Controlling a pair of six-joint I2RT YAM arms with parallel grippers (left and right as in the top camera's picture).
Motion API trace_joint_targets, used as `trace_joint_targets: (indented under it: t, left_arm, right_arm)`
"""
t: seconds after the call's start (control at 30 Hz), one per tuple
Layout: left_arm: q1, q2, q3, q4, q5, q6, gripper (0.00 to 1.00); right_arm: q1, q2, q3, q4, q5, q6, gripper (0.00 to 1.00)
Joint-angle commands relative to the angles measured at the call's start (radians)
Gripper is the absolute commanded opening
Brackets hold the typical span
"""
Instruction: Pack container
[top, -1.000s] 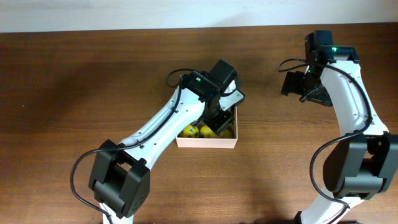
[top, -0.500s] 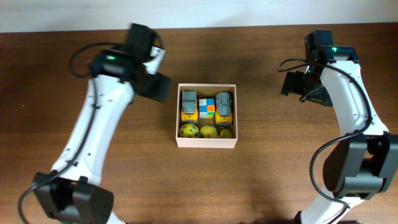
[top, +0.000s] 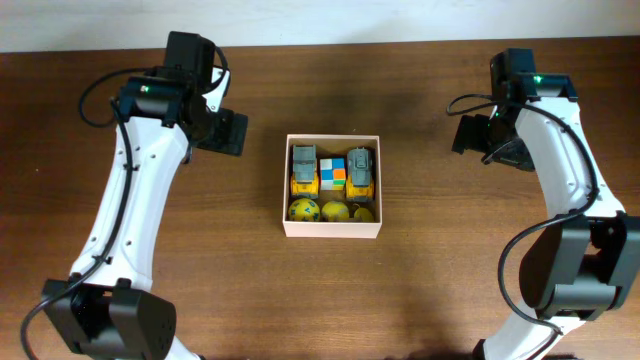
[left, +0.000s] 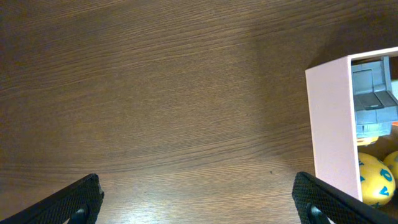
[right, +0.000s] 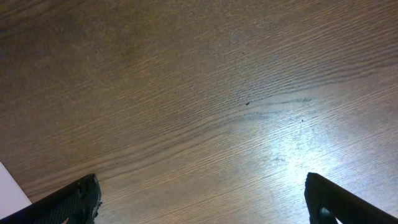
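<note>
The container (top: 332, 229) is a square white-walled box in the middle of the table. It holds two grey-and-yellow toy trucks (top: 304, 167), a coloured cube (top: 333, 171) and yellow balls (top: 304, 210). In the left wrist view its white wall (left: 333, 124) shows at the right with a grey truck (left: 373, 99) and a yellow ball (left: 373, 180) inside. My left gripper (top: 228, 132) is open and empty, left of the box; its fingertips (left: 198, 199) span bare wood. My right gripper (top: 470, 135) is open and empty, far right of the box, over bare table (right: 202, 199).
The brown wooden table (top: 59, 350) runs to a pale back edge (top: 320, 20) at the top. A white corner (right: 9, 186) shows at the lower left of the right wrist view.
My left arm has pulled out of the container and swung left and back; it now hangs over bare table left of the box. The right arm has not moved.
</note>
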Motion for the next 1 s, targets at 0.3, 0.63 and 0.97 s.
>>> trace_joint_targets:
  t: [0.3, 0.63, 0.97]
  left_arm:
    - [0.003, -0.004, 0.008, -0.004, -0.007, -0.002, 0.99]
    - [0.01, -0.137, -0.094, 0.252, 0.005, -0.002, 0.99]
    - [0.118, -0.705, -0.851, 0.988, 0.092, 0.002, 0.99]
  right_arm:
    - [-0.005, 0.003, -0.002, 0.001, 0.009, 0.008, 0.99]
    - [-0.005, 0.003, -0.002, 0.001, 0.009, 0.008, 0.99]
    - [-0.005, 0.003, -0.002, 0.001, 0.009, 0.008, 0.99]
